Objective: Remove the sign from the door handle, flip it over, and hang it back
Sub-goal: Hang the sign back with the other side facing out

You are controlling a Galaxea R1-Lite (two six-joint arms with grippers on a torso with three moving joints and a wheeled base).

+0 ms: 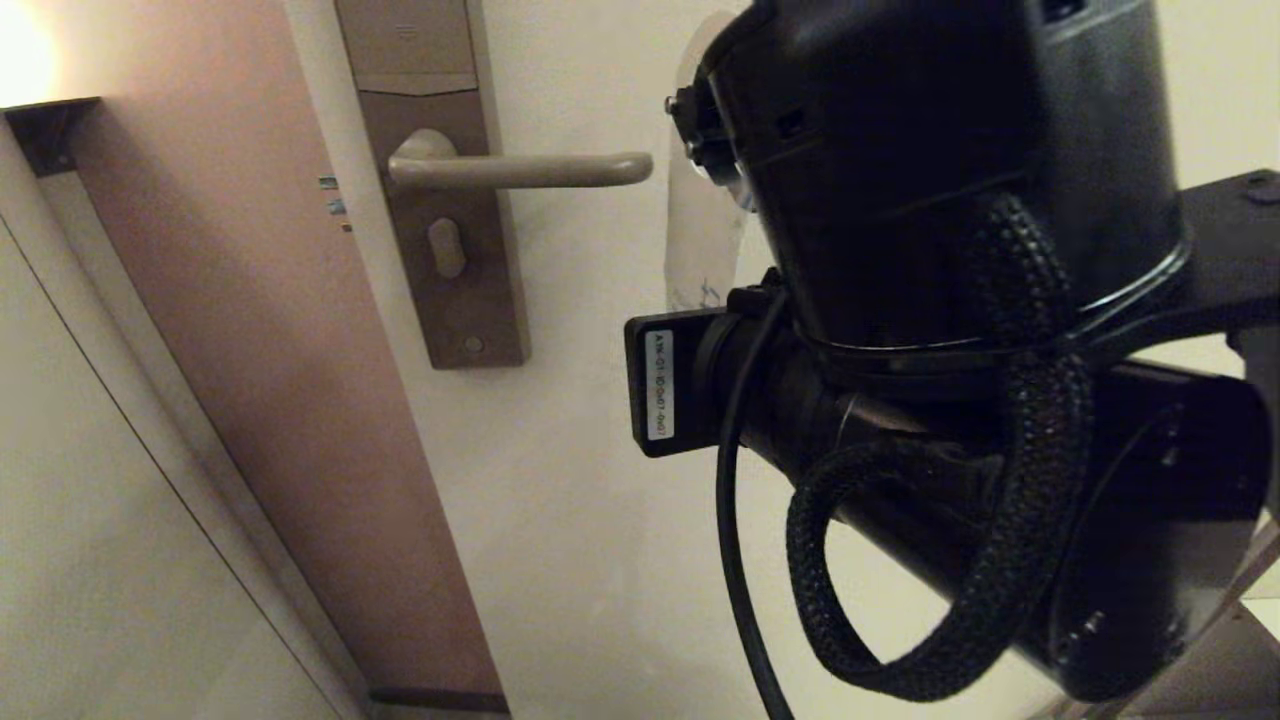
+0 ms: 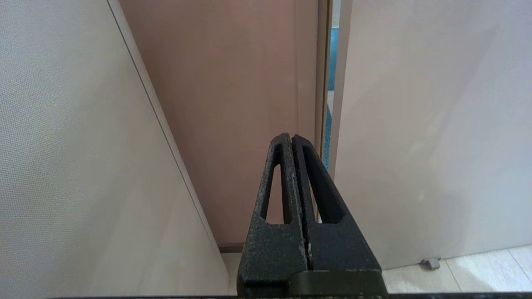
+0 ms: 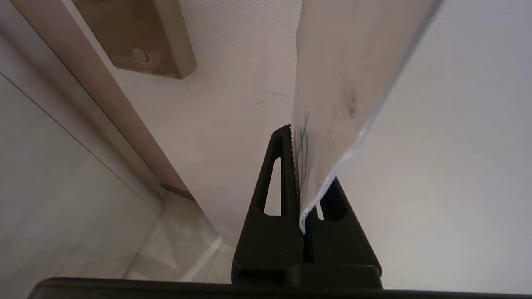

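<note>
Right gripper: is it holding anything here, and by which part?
Yes. The right gripper is shut on the sign, pinching the card's bottom edge, off the door handle. The left gripper holds nothing.

A white sticker (image 1: 660,385) on the black block at the right arm's wrist carries a printed code, too small to read for certain. Faint marks on the sign (image 3: 332,104) cannot be read.

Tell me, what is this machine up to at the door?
Its right gripper has its jaws shut on the bottom edge of the sign, a flat pale card. The card is held upright just past the free end of the door handle, not hanging on it. The left gripper is shut, empty, and parked low, away from the handle.
</note>
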